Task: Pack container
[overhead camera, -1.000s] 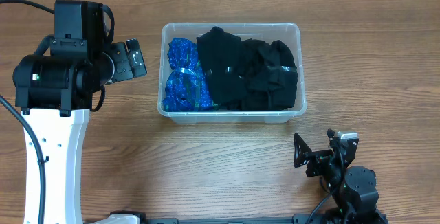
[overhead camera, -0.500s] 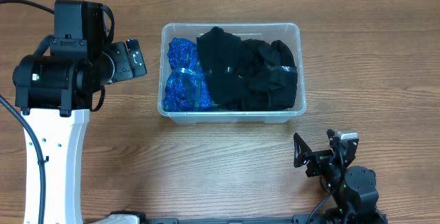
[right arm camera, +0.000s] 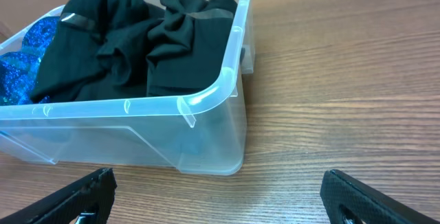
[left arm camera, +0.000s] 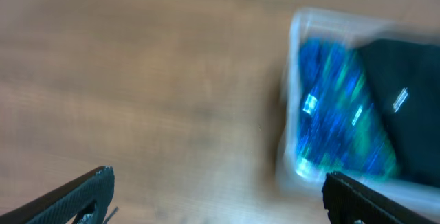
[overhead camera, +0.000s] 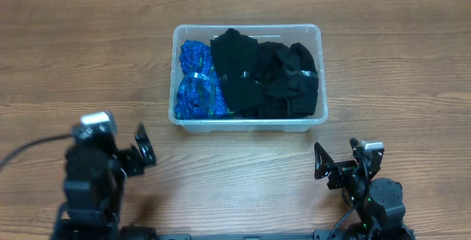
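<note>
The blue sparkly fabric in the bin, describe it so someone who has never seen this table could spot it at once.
On the wooden table sits one clear plastic container. Inside it, at its left end in the overhead view, lies the glittery blue fabric bundle. Everything beside it in the container is plain black clothing, so it is the only shiny, coloured item.

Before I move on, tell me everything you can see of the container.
The container is a clear plastic rectangular bin with rounded corners and a thick rim, standing upright and lidless on the wooden table. It holds a sparkly blue item at its left end and crumpled black fabric filling the rest. Nothing else touches it.
</note>
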Available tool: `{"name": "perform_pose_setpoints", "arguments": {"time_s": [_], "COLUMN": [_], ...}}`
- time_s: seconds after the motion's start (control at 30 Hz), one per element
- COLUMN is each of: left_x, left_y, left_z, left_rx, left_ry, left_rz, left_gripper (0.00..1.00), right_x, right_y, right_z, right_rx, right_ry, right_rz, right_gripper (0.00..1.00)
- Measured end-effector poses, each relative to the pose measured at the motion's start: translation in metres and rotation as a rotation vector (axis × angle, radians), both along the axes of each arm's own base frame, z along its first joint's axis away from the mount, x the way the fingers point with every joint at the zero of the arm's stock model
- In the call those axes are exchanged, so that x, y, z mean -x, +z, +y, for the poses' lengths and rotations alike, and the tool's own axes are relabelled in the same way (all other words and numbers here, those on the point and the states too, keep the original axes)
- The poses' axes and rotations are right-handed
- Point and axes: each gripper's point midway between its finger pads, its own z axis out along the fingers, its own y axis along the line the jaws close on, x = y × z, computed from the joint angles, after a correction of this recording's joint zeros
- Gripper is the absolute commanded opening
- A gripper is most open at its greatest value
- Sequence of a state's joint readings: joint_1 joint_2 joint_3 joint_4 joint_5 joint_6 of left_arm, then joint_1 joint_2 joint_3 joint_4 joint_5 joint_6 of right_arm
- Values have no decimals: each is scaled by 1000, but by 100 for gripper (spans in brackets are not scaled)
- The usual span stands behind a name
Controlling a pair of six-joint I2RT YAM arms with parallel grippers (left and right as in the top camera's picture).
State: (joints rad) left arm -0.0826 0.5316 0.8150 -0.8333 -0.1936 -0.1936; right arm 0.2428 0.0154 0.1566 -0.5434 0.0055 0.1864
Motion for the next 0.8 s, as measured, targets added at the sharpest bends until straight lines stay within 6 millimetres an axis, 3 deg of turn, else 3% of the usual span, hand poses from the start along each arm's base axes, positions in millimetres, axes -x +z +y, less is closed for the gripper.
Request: {"name": "perform_pose_setpoints", "arguments": {"time_s": [0.2, 0.3, 0.57, 0.8], "left_x": [11, 13, 3, 2], "left_y": [-89, -115, -132, -132], "left_z": [-12, -17, -21, -21], "left_rx": [43, 59, 70, 70], "left_ry": [-72, -101, -122, -122], "left_rz": [-61, -59, -142, -145], "left_gripper": [100, 100, 100, 100], "right_x": [0, 0, 0, 0], "right_y": [0, 0, 0, 0], "right_z": [0, 0, 0, 0], "right_rx": [0, -1, -1, -1], "right_ry": [2, 1, 1, 1], "right_rz": [-1, -1, -1, -1], "right_gripper": [100, 100, 100, 100]}}
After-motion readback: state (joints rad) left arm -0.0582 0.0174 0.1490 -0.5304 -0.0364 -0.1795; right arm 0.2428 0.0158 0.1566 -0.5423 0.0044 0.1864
